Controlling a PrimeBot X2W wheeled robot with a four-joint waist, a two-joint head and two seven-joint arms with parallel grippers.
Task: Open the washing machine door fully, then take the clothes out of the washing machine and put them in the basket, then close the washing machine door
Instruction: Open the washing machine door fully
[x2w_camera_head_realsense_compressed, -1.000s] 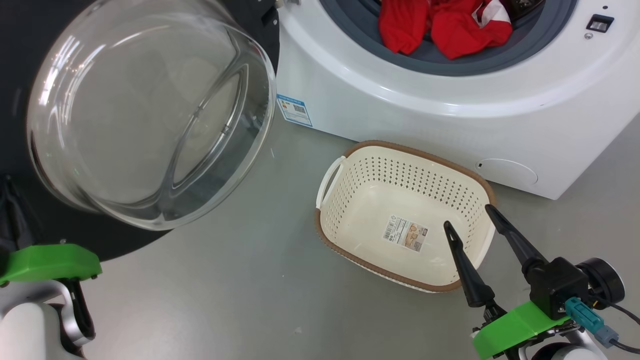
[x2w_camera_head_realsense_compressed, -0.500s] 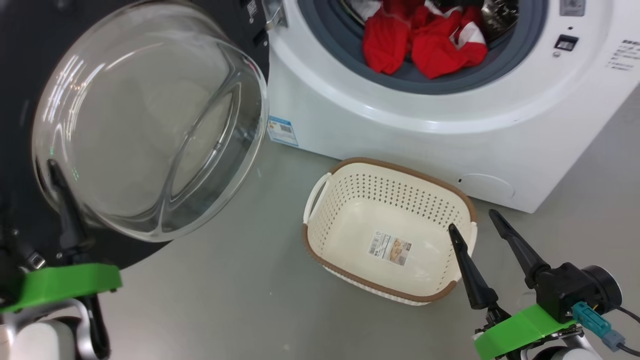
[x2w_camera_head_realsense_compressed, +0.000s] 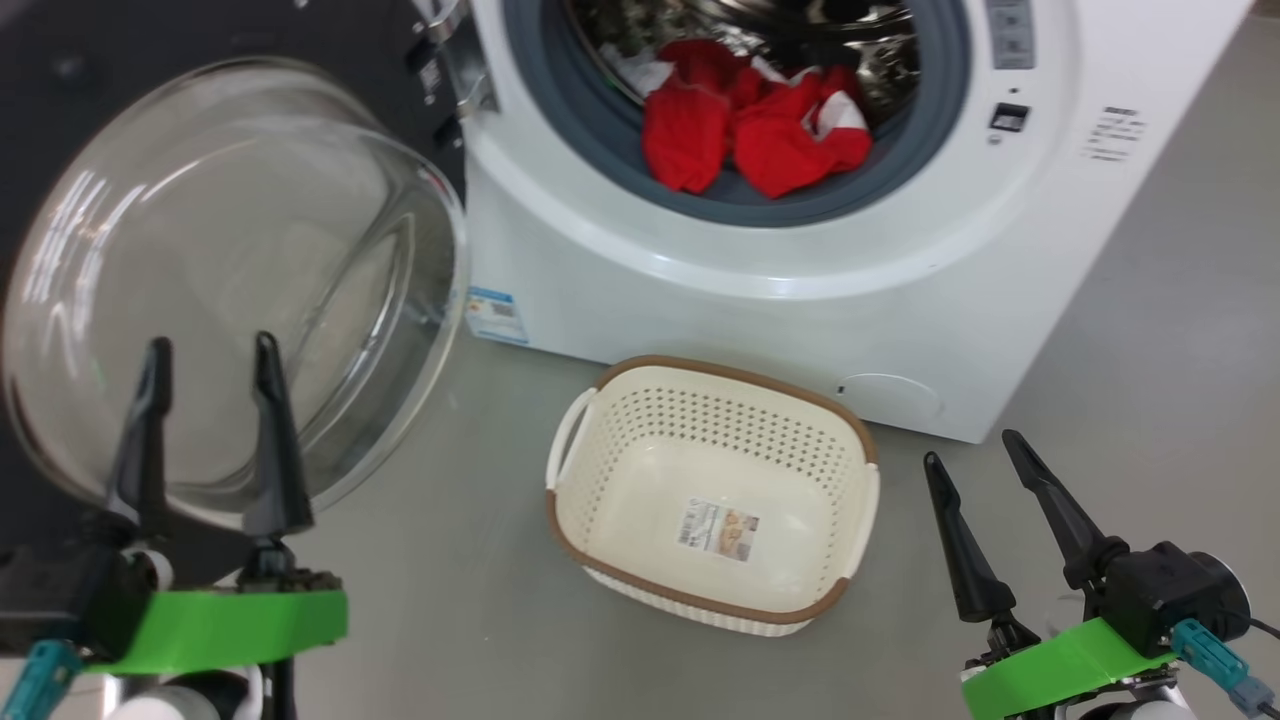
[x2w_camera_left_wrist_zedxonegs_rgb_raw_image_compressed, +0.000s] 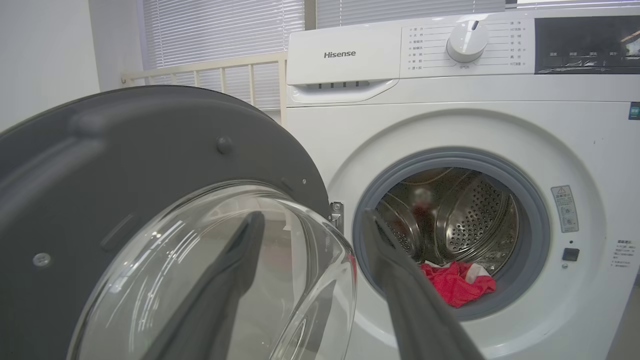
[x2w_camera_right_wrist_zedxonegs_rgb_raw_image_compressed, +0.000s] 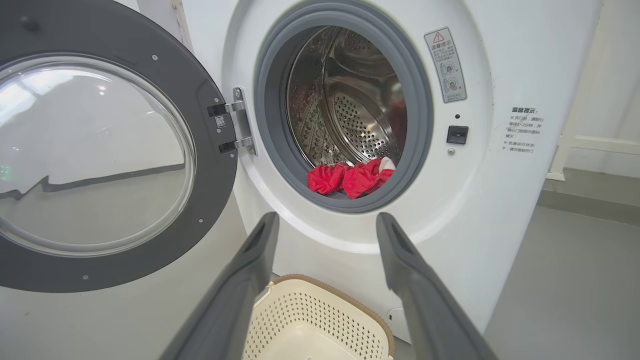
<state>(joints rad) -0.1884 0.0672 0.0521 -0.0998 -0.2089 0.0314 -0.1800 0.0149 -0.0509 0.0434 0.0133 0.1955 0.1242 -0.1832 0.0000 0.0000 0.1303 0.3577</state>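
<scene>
grey floor (x2w_camera_head_realsense_compressed: 450, 600) bears basket (x2w_camera_head_realsense_compressed: 720, 425) by washing machine (x2w_camera_head_realsense_compressed: 650, 300), blinds (x2w_camera_left_wrist_zedxonegs_rgb_raw_image_compressed: 220, 30) behind; left gripper (x2w_camera_head_realsense_compressed: 211, 343), right gripper (x2w_camera_head_realsense_compressed: 971, 447) jaws apart, empty.

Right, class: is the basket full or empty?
Empty. The basket shows a bare bottom and paper label; the clothes lie in the washing machine.
</scene>
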